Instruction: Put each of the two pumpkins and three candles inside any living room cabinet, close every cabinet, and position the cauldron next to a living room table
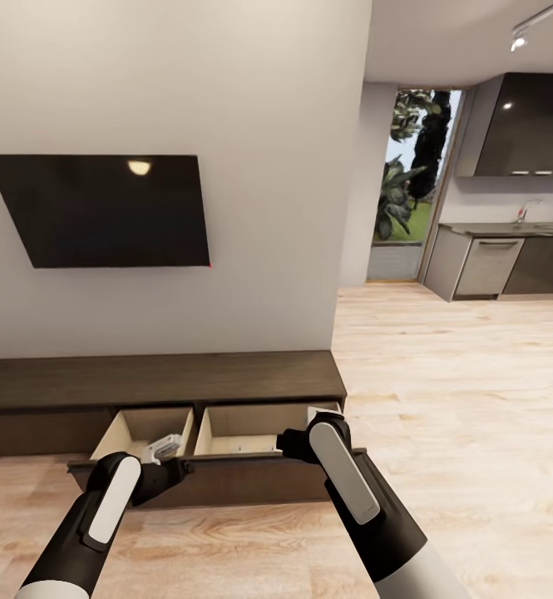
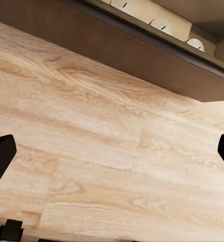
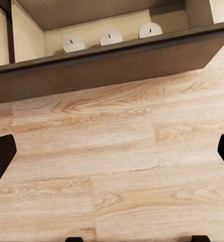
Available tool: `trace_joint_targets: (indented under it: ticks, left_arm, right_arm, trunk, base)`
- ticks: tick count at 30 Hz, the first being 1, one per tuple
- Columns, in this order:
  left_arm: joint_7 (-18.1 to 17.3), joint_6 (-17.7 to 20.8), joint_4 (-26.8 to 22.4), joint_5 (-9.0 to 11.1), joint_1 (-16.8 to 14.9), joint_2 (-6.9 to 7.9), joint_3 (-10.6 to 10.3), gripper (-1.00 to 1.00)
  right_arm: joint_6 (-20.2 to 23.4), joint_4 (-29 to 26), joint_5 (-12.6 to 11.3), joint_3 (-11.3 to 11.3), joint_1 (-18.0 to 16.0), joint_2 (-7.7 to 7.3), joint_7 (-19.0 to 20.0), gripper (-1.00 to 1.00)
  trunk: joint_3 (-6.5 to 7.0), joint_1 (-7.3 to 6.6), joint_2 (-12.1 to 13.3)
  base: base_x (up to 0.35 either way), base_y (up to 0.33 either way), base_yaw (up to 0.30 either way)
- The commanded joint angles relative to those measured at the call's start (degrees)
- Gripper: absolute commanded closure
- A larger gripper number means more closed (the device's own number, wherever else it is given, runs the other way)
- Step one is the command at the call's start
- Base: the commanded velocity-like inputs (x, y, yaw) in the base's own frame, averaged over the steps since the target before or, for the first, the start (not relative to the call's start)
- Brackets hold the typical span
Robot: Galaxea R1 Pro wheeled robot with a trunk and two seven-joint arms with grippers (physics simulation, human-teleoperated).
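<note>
With both the left gripper (image 2: pixel 112 148) and right gripper (image 3: pixel 112 151) spread empty, shoving the open cabinet (image 1: pixel 226 478) drawer unevenly could topple the three candles (image 3: pixel 110 37) inside

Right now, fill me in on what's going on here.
The robot faces the low dark-brown cabinet below a wall TV. Its drawer is pulled out, and three candles sit in a row inside one pale compartment. The left gripper and right gripper are both open and empty, over the wood floor in front of the drawer front. So the candles are stowed; the drawer is not yet closed.
</note>
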Motion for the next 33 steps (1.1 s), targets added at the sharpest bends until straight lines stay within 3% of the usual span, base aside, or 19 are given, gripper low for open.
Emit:
trace_joint_targets:
  ticks: [1,12,19,33]
  left_arm:
    - [0.0,-0.13,0.0,0.02,0.0,0.01,0.01,-1.0]
    - [-0.08,-3.25,2.67,-0.1,0.0,0.04,0.24,-1.0]
    - [-0.08,-4.29,3.28,-1.31,0.0,0.06,0.24,-1.0]
    - [0.0,-4.52,3.43,-1.4,0.0,0.07,0.17,-1.0]
  right_arm:
    - [-0.02,0.02,0.0,-0.01,-0.01,0.0,0.02,-1.0]
    - [-0.29,0.21,0.05,-0.07,-0.02,0.0,0.12,-1.0]
    - [-0.51,0.22,0.11,-0.14,-0.02,0.0,-0.37,-1.0]
    - [-0.41,0.24,0.11,-0.08,-0.02,0.0,0.07,-1.0]
  trunk:
    - [-0.18,0.23,-0.42]
    - [-2.16,2.64,-4.83]
    - [-3.42,4.18,-7.64]
    - [-5.93,7.25,-13.25]
  base:
    - [0.0,0.0,0.0]
    - [0.0,0.0,0.0]
    - [0.0,0.0,0.0]
    - [0.0,0.0,0.0]
